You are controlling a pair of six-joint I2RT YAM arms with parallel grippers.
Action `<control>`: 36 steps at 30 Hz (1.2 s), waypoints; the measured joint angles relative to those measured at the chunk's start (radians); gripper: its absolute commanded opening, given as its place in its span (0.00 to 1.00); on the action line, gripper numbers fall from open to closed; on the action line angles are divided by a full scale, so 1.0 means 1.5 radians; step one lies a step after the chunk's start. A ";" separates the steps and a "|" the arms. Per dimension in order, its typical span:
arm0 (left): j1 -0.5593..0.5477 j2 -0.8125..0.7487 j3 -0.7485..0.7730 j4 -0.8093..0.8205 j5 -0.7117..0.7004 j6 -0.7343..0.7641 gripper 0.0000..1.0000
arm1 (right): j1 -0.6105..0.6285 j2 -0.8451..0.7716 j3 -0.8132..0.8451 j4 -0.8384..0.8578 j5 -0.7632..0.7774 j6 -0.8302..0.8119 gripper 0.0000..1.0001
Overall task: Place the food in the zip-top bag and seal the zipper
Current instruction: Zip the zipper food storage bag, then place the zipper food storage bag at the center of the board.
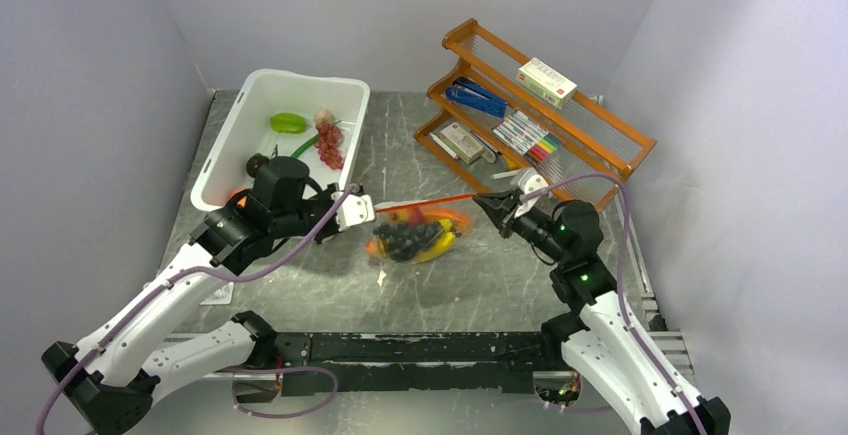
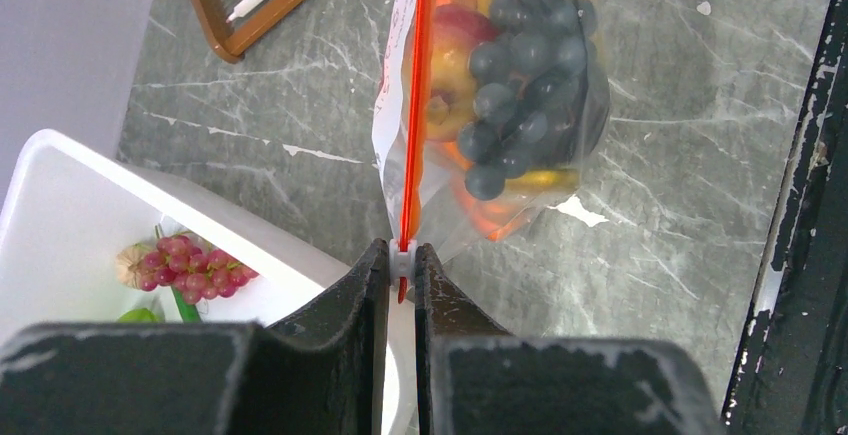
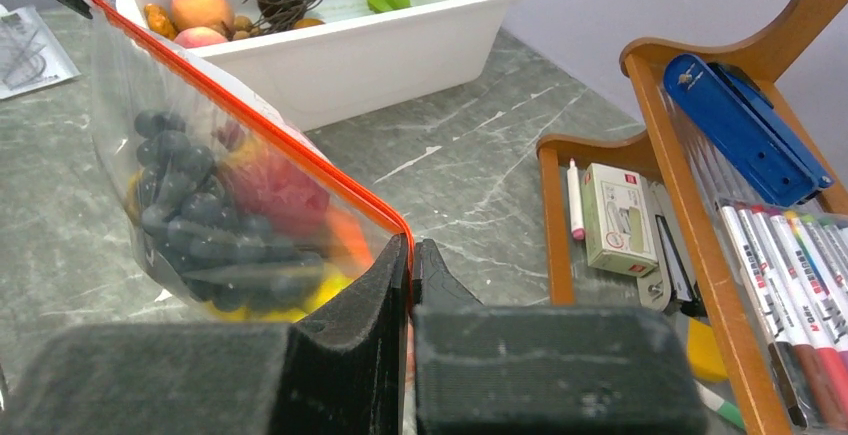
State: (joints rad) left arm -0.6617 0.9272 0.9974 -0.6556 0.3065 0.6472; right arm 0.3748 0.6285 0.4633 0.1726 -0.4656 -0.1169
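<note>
The sealing step is judged to be in hand. The zip-top bag (image 1: 425,237) is being held hanging between the two grippers, with its lower edge at or just above the table (image 1: 470,285). The food (image 2: 520,85), dark grapes, a red fruit and something yellow, is lying inside it. The zipper (image 1: 432,199) is being stretched taut and nearly level. The left gripper (image 2: 401,253) is being pressed narrow on the white slider tab (image 2: 402,247) at the strip's left end, and the right gripper (image 3: 411,252) is being pinched tight on the opposite corner of the mouth. For a clean seal, that corner is best being anchored firmly while the tab is being drawn straight along the strip, never sideways, so that it is not slipping from the fingers. Whether the track is already closed cannot be told. The left arm is being reached forward beside the white bin (image 1: 232,145), its wrist turned inward. The right arm is being held bent, its wrist pointing left, in front of the wooden rack (image 1: 600,145).
</note>
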 measured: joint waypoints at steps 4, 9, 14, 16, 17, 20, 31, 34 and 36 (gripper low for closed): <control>0.005 -0.007 0.000 0.000 0.001 -0.005 0.07 | -0.008 0.010 -0.002 0.009 -0.012 0.008 0.00; 0.019 -0.007 0.000 0.000 0.008 -0.013 0.07 | -0.018 0.035 -0.003 0.038 -0.043 0.008 0.00; 0.037 0.033 0.022 0.006 0.004 0.007 0.07 | -0.030 0.138 0.020 0.104 -0.064 0.007 0.00; 0.042 0.092 0.090 0.002 -0.008 0.026 0.07 | -0.035 0.209 0.076 0.112 -0.071 -0.001 0.00; 0.044 0.117 0.122 0.005 -0.013 0.035 0.07 | -0.036 0.243 0.112 0.112 -0.075 -0.006 0.00; 0.051 0.164 0.207 0.037 -0.024 0.067 0.07 | -0.038 0.306 0.214 0.122 -0.080 -0.026 0.00; 0.056 0.073 -0.028 0.070 0.108 0.102 0.07 | -0.040 0.219 0.032 0.129 -0.099 -0.067 0.00; 0.055 0.057 -0.061 0.050 0.158 0.092 0.07 | -0.040 0.184 0.029 0.068 -0.094 -0.073 0.00; 0.055 0.054 -0.062 0.044 0.177 0.083 0.07 | -0.040 0.160 0.026 0.046 -0.091 -0.071 0.01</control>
State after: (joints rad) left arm -0.5785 1.0084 0.9051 -0.5900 0.5716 0.7712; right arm 0.3153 0.8684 0.5026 0.2417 -0.6018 -0.2241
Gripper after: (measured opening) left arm 0.098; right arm 0.009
